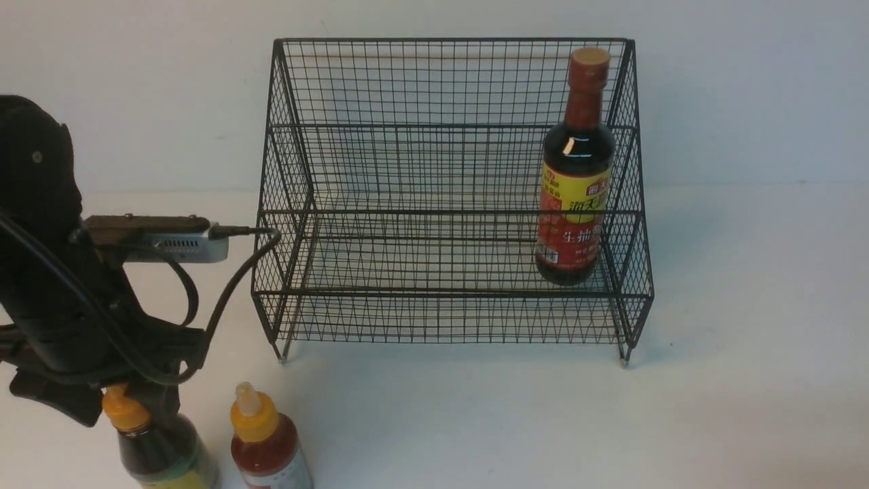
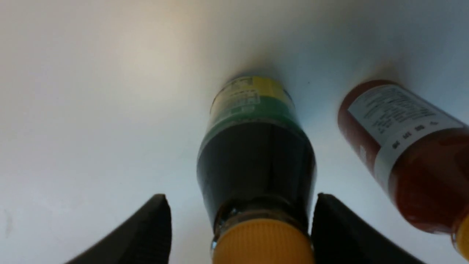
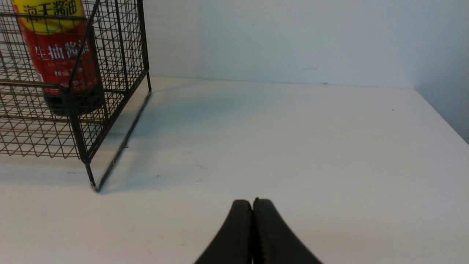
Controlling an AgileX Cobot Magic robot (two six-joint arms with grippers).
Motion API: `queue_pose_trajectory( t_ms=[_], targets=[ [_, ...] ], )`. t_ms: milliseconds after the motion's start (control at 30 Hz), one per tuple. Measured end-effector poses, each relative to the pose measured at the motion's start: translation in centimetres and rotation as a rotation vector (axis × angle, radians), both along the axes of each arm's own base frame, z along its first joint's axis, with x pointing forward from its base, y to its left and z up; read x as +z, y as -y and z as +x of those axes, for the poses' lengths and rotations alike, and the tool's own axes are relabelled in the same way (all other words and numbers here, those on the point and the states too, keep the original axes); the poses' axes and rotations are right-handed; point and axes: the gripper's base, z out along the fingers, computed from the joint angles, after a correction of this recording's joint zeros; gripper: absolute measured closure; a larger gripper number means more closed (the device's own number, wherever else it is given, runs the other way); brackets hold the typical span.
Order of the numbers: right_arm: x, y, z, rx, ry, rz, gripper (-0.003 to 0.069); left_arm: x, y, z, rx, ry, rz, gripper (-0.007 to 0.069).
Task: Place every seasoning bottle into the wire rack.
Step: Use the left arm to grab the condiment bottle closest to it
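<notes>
Seasoning bottles, nearest first. The dark squeeze bottle [image 1: 163, 451], with a yellow nozzle and a yellow-green label, stands upright on the white bench [image 1: 747, 353] at the near left edge of the front view. The left arm [image 1: 54, 272] hangs over it. The left jaws are open and straddle the bottle at its neck. One finger [image 2: 146, 231] is apart from it, with bench showing between. The other finger [image 2: 340, 234] lies against or just beside the shoulder; contact cannot be told.

Just beside it, on the robot's right, the red squeeze bottle [image 1: 268, 441] with a white label stands upright, outside the jaws.

The right jaws, seen only in the right wrist view, are pressed together and empty, low over the bench, with the rack's right side ahead of them.

A black cable [image 1: 234, 285] loops from the wrist camera [image 1: 163, 238] close to the left front corner of the wire rack [image 1: 441, 319]. The rack stands beyond both small bottles, before the pale wall [image 1: 136, 68].

At the right end of its lower tier the tall soy bottle [image 1: 576, 197] stands upright, near the side mesh.
</notes>
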Motion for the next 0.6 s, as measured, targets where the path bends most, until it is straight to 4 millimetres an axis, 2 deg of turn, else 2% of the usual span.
queue_pose_trajectory(
  t_ms=[133, 200, 267, 300, 433, 533, 600],
  targets=[
    [0.0, 0.0, 0.0, 0.000, 0.000, 0.000, 0.0673, 0.0, 0.0, 0.0, 0.000, -0.001, 0.001, 0.0184],
    [0.0, 0.0, 0.0, 0.000, 0.000, 0.000, 0.0673, -0.1, 0.0, 0.0, 0.000, -0.002, 0.001, 0.0225],
    [0.0, 0.0, 0.0, 0.000, 0.000, 0.000, 0.0673, -0.1, 0.0, 0.0, -0.002, -0.002, 0.003, 0.0314],
    [0.0, 0.0, 0.0, 0.000, 0.000, 0.000, 0.0673, -0.1, 0.0, 0.0, -0.002, -0.002, 0.004, 0.0327],
    [0.0, 0.0, 0.0, 0.000, 0.000, 0.000, 0.0673, 0.1, 0.0, -0.1, -0.007, 0.006, 0.003, 0.0325],
    [0.0, 0.0, 0.0, 0.000, 0.000, 0.000, 0.0673, 1.5, 0.0, -0.2, -0.014, 0.060, -0.004, 0.0325],
    [0.0, 0.0, 0.0, 0.000, 0.000, 0.000, 0.0673, 4.6, -0.1, -0.3, -0.001, 0.172, -0.019, 0.0325]
  ],
)
